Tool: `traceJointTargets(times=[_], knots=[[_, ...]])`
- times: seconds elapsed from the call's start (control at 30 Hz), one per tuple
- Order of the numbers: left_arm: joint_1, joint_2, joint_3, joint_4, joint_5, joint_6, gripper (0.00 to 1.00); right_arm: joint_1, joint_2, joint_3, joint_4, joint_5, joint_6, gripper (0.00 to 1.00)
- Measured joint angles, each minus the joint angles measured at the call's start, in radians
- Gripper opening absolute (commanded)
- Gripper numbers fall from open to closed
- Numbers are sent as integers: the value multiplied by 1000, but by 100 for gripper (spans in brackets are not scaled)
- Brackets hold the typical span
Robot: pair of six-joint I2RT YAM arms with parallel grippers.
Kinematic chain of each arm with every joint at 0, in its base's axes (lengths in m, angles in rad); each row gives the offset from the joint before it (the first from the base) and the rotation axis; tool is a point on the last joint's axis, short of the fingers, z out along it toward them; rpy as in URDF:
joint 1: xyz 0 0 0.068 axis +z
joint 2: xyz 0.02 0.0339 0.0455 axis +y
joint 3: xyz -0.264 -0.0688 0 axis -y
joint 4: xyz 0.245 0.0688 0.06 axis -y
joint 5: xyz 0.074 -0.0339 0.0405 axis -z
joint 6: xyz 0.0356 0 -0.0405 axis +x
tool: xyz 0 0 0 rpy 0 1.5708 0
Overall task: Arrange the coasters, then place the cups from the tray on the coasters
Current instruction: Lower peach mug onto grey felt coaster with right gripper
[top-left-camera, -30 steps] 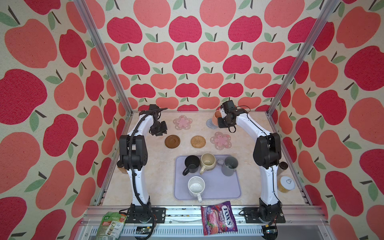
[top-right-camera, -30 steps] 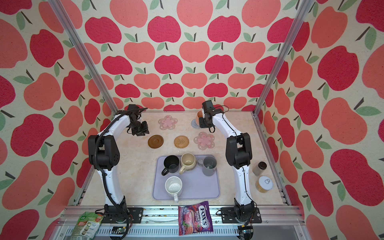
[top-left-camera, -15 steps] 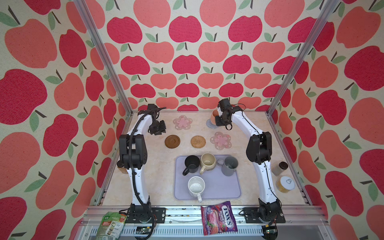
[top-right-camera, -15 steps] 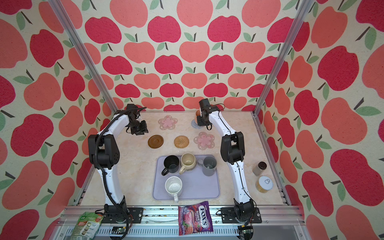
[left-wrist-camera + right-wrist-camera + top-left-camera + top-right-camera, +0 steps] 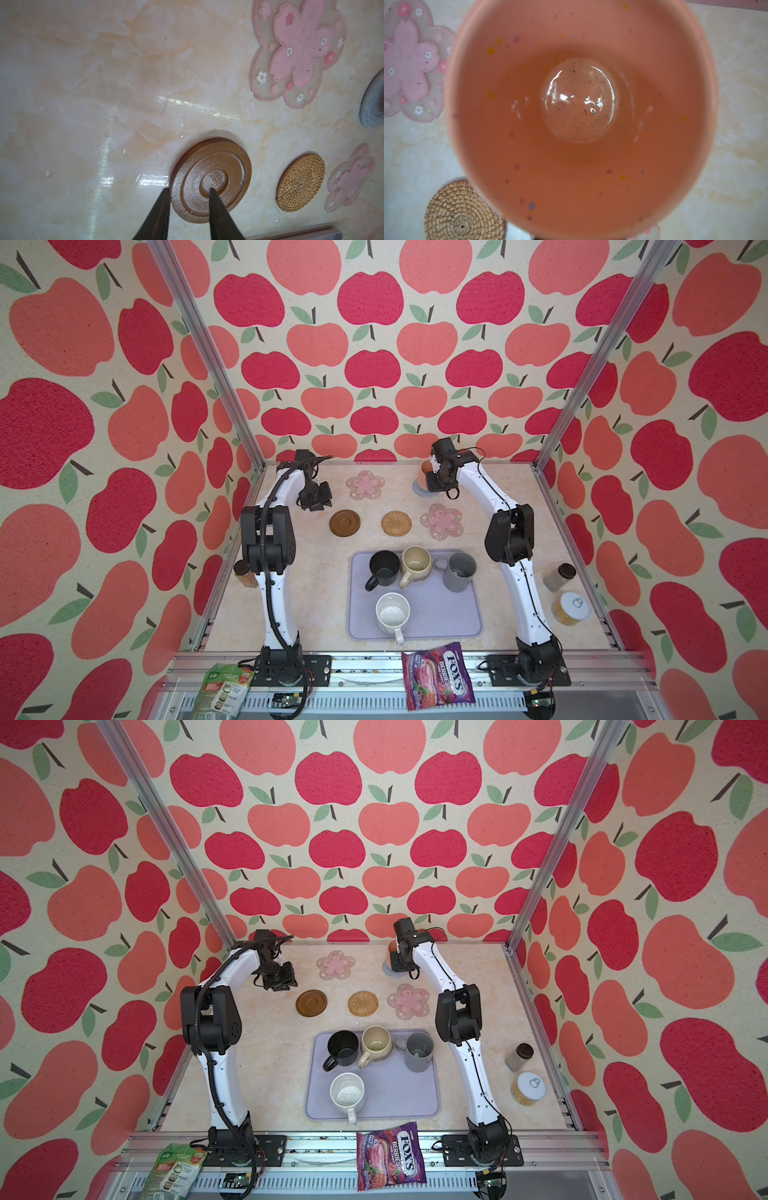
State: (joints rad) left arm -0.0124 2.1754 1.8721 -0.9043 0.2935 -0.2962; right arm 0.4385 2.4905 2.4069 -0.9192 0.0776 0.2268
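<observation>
At the tabletop's [image 5: 316, 572] back, right fingers [image 5: 432, 485] are clamped narrow on the upright orange cup [image 5: 424, 472], directly above the grey-blue coaster [image 5: 418, 491]; contact unclear. Empty and slightly apart, left fingers [image 5: 220, 214] hover by the brown coaster [image 5: 218, 166].

Left gripper [image 5: 188, 188]: elbow raised, wrist angled downward, jaws slightly apart. Right gripper [image 5: 430, 483]: arm extended far forward, pointing down, jaws closed.
</observation>
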Motion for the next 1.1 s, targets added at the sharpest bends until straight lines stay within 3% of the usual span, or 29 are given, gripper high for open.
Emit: traceJointTargets(times=[0.97, 1.1], knots=[[7, 34, 26, 3, 11, 0, 34, 0, 51, 51, -18, -5, 24, 0], [10, 34, 27, 3, 12, 0, 34, 3, 51, 52, -20, -5, 28, 9]])
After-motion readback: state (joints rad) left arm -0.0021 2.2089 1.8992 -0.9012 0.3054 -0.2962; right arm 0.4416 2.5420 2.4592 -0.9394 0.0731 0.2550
